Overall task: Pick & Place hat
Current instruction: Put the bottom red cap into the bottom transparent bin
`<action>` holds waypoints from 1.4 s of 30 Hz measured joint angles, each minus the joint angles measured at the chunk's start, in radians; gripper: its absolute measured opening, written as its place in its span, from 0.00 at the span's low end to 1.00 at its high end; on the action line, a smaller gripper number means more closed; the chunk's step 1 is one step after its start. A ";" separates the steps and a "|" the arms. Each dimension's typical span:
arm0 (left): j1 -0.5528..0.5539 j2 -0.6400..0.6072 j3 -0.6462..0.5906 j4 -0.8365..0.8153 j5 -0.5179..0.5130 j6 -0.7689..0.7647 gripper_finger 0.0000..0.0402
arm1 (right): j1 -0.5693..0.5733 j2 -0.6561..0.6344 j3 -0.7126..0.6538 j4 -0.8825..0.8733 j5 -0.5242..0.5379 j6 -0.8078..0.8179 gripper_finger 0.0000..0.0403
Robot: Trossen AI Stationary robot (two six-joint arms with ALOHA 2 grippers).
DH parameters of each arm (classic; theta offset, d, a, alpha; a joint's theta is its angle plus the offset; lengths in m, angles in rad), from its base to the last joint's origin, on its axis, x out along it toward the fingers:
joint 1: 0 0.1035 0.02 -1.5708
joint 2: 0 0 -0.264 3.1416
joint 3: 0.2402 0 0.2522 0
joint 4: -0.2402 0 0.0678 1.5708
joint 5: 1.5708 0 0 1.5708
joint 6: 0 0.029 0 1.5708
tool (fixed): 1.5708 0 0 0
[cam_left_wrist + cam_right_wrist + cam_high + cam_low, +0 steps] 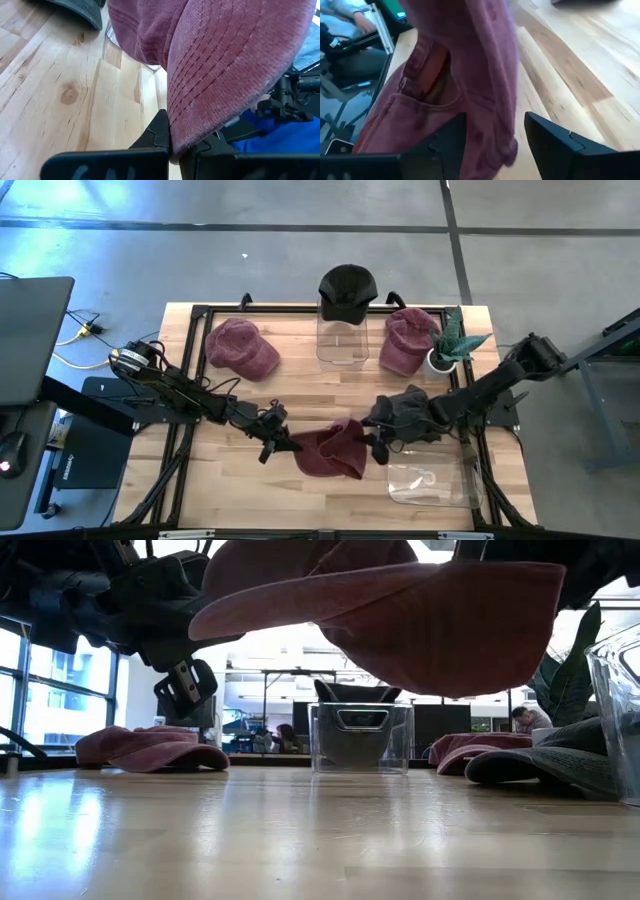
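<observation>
A: While the maroon hat (335, 448) hangs above the table (300, 395), which step is this?

B: It looks like a handover in the air. The left gripper (283, 442) is shut on the brim; the left wrist view shows its 2 fingers (159, 131) pinching the stitched edge. The right gripper (377, 442) is at the other side of the hat with its jaws wide, and cloth hangs between them, but they do not press it.

A: So what does the next move need?

B: Probably the right jaws must close on the cloth before the left one lets go, otherwise the hat may drop to the wood.

A: Is there room to move?

B: Some. A clear box (428, 485) stands just beside the right gripper, near the front edge, and a grey hat (410, 418) lies under that arm. A plant (452, 345) and 2 more maroon hats (241, 348) are farther back. A black hat (347, 285) sits on another clear box (340, 340) at the far edge.
</observation>
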 joint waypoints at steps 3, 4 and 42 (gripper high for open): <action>0.000 0.000 0.000 0.000 0.000 0.000 0.00 | -0.008 0.024 0.000 0.022 0.001 -0.022 0.43; 0.000 0.000 0.000 0.000 0.000 0.000 0.00 | -0.011 0.024 0.000 0.015 0.015 -0.022 0.39; -0.095 0.040 0.000 -0.111 -0.165 0.093 0.38 | 0.057 -0.036 0.923 -1.244 0.018 0.516 0.04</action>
